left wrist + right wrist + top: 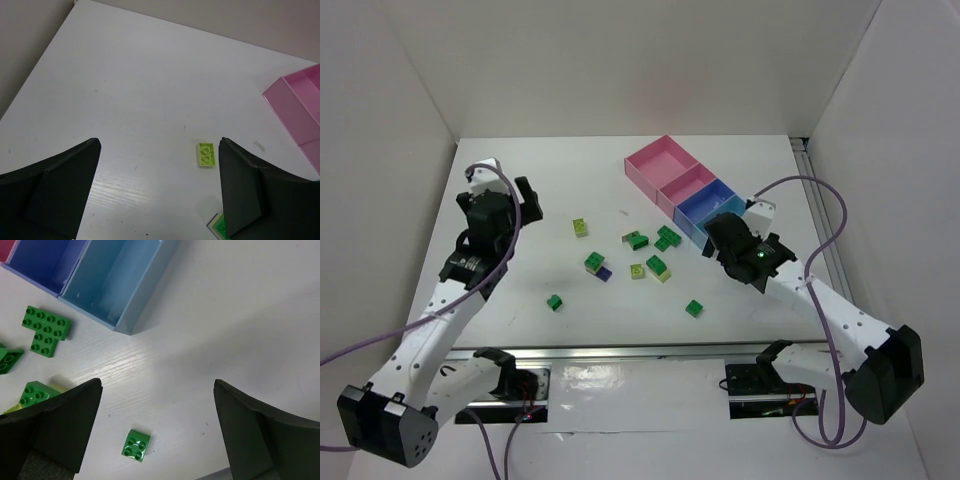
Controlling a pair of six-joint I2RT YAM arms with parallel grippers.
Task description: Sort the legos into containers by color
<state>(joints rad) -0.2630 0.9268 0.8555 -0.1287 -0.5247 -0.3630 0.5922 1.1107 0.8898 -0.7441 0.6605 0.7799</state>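
Observation:
Several tiny legos lie scattered mid-table: a yellow-green brick point(580, 227), dark green bricks point(636, 240) point(668, 238), a green brick point(594, 262) beside a dark blue one point(605, 272), and single green bricks point(555, 301) point(694, 308). The containers stand in a diagonal row: large pink tray point(660, 163), smaller pink tray point(688, 185), blue tray point(708, 208). My left gripper point(527, 200) is open and empty, left of the yellow-green brick point(206, 154). My right gripper point(718, 235) is open and empty by the blue tray's near end, above the table near a small green brick point(136, 445).
The right wrist view shows a light blue compartment point(120, 285) joined to the dark blue one point(45, 260), and an L-shaped green brick point(45, 330). The pink tray point(300, 110) shows at the right of the left wrist view. White walls enclose the table on three sides.

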